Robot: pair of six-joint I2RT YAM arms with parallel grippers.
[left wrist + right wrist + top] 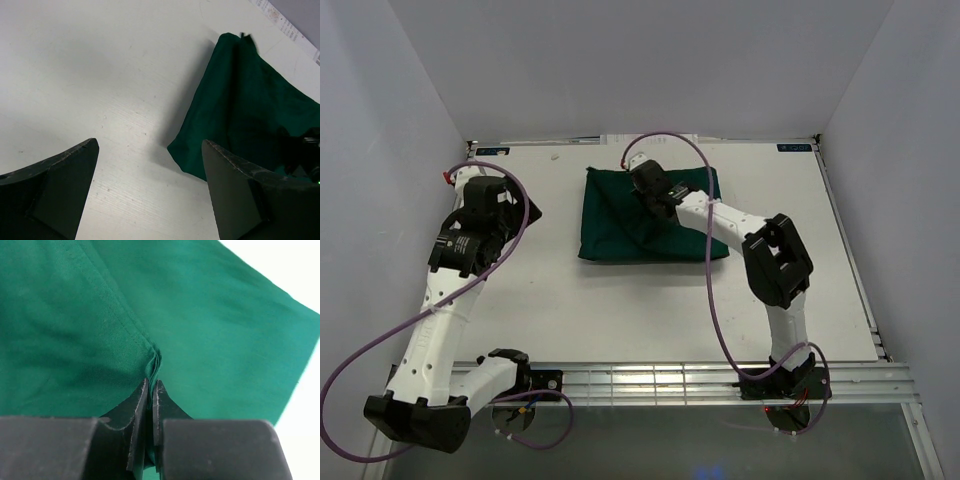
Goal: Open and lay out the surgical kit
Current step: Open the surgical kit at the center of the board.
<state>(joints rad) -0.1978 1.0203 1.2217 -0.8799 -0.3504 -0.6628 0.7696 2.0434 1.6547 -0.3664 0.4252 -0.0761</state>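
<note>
Cloth of the surgical kit [620, 235], folded shut at the far middle of the worktop [620, 320], looks soft, light and slack; my right claw [151, 385] pinches its hemmed fold tight. My left claw [149, 145] gapes empty, left of it.

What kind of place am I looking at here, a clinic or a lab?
Most likely a robotics lab test cell, not a clinic: a white table boxed in by plain walls, with a cabled left arm and right arm bolted at its near edge.
</note>
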